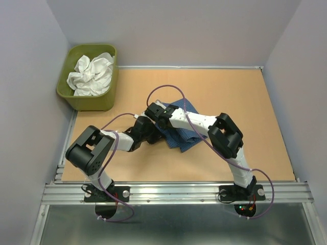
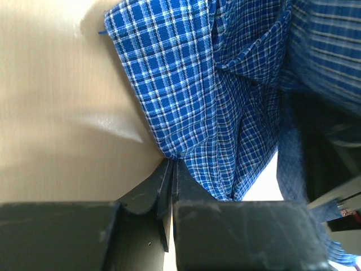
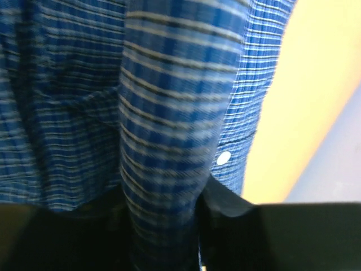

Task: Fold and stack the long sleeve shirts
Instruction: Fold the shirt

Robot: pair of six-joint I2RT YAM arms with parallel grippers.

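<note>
A dark blue checked shirt [image 1: 185, 137] lies bunched at the middle of the table, partly under both arms. My left gripper [image 1: 148, 133] is at its left edge. In the left wrist view the left gripper [image 2: 169, 165] has its jaws nearly together, pinching an edge of the shirt [image 2: 186, 84]. My right gripper [image 1: 155, 112] is just behind it. In the right wrist view a thick fold of the shirt [image 3: 169, 113] fills the gap of the right gripper [image 3: 163, 226] and touches both fingers. A pale button [image 3: 224, 158] shows beside it. A white garment [image 1: 93, 74] lies crumpled in the tub.
An olive-green tub [image 1: 88, 101] stands at the table's back left corner. Grey walls close in the table on three sides. Bare tabletop [image 1: 245, 102] shows to the right of the shirt. Purple cables loop over both arms.
</note>
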